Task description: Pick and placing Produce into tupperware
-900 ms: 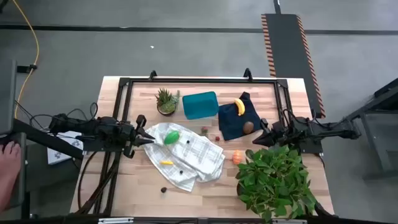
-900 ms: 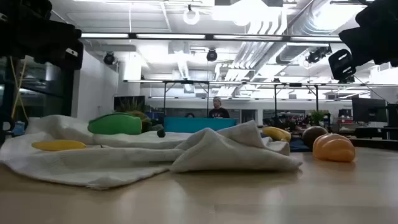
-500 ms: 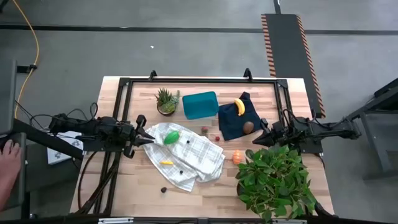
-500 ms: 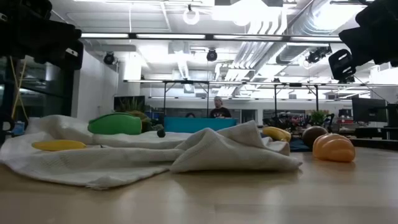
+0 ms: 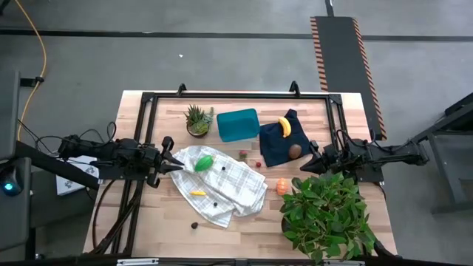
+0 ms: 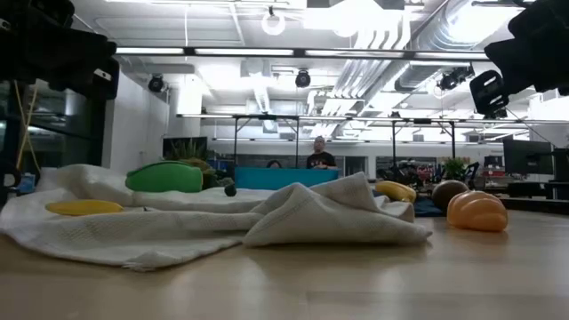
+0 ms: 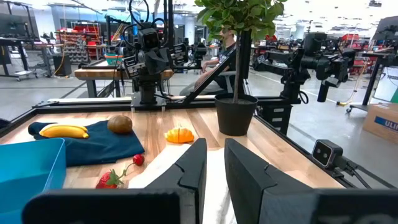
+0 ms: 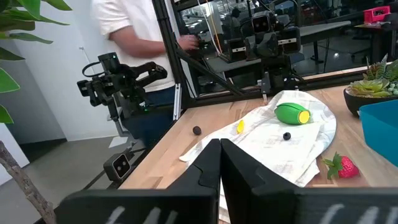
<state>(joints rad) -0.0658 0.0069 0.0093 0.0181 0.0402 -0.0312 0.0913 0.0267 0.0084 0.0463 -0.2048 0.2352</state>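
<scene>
The teal tupperware (image 5: pixel 238 124) stands at the far middle of the table. On the navy cloth (image 5: pixel 275 151) to its right rest a yellow banana (image 5: pixel 284 126) and a brown piece (image 5: pixel 295 151). A green piece (image 5: pixel 204 162) and a small yellow piece (image 5: pixel 197 193) lie on the white checked cloth (image 5: pixel 229 188). An orange piece (image 5: pixel 281 186) and red berries (image 5: pixel 258 164) sit on bare wood. My left gripper (image 5: pixel 177 164) hovers at the white cloth's left edge, open by a narrow gap (image 7: pixel 214 146). My right gripper (image 5: pixel 303 168), shut (image 8: pixel 219 144), hangs right of the navy cloth.
A small spiky potted plant (image 5: pixel 197 120) stands left of the tupperware. A big leafy plant (image 5: pixel 325 214) fills the near right corner, close under my right arm. Dark berries (image 5: pixel 194 225) lie on and near the white cloth. A black frame (image 5: pixel 236 94) edges the table's far side.
Both arms have kept still and no produce has moved. A person's hand at the left edge of the high view has gone out of the picture.
</scene>
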